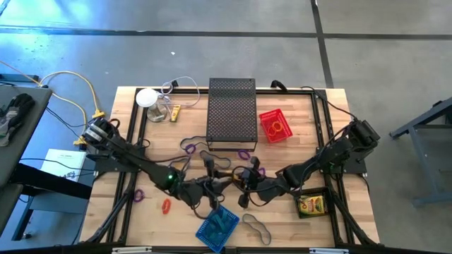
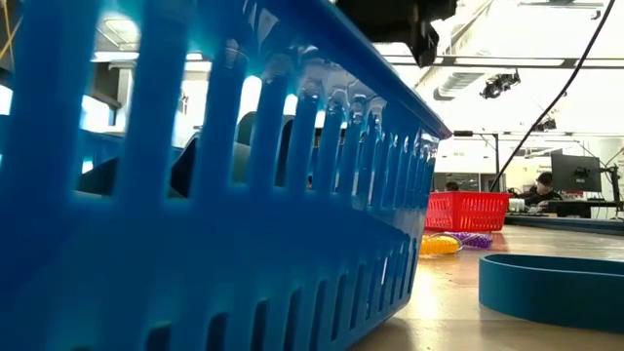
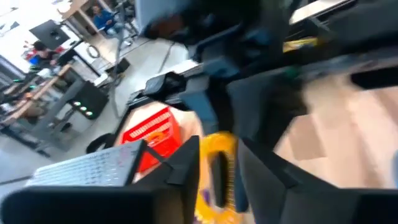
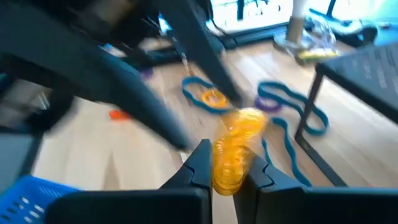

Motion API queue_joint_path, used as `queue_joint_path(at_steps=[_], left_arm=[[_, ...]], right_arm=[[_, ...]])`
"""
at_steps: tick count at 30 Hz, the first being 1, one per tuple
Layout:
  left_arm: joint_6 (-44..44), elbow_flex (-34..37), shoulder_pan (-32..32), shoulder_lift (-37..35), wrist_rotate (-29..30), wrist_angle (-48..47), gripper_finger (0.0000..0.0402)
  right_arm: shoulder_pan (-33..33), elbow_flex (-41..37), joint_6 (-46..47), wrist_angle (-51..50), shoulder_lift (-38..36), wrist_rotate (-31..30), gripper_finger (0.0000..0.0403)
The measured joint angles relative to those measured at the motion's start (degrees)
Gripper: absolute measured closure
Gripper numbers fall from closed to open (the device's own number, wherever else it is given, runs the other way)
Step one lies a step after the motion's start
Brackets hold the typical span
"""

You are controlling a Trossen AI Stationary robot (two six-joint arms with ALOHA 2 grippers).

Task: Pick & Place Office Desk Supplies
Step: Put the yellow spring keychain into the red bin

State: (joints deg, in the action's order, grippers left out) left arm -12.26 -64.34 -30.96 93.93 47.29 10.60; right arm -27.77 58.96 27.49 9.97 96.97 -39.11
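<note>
Grey concrete floor (image 1: 212, 42) all around the wooden table (image 1: 321, 116), with dark seam lines crossing it. Left of the table there's a darker side desk (image 1: 18, 152), yellow cables (image 1: 74, 92) snaking over to it. Behind the table: bright ceiling lights (image 2: 507, 60), monitors (image 2: 575, 175), people at desks.

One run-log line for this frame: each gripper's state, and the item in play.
right gripper: shut on yellow coil band | left gripper: fingers straddle same band, partly open | place: mid-table, front of black mesh box | handover underway

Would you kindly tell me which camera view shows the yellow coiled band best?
The right wrist view: the yellow coiled band sits pinched in the right gripper. The left wrist view shows it blurred; the high view, barely; the low view, not identifiably.
</note>
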Motion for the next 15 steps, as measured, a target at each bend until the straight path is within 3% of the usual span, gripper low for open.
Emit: queue_joint_path(at_steps=[7,11,15], left_arm=[[5.29,0.00,-1.20,0.00,-8.26,-3.23,0.0250],[9.30,0.00,-1.25,0.00,-13.05,-6.79,0.0248],[10.65,0.00,-1.21,0.00,-13.34,-8.64,0.0248]], right_arm=[[-1.30,0.00,11.57,-16.00,0.00,-2.00,0.0387],[-4.27,0.00,23.11,-28.58,-1.49,-2.89,0.0387],[-7.57,0.02,37.54,-43.25,-3.35,-4.54,0.0386]])
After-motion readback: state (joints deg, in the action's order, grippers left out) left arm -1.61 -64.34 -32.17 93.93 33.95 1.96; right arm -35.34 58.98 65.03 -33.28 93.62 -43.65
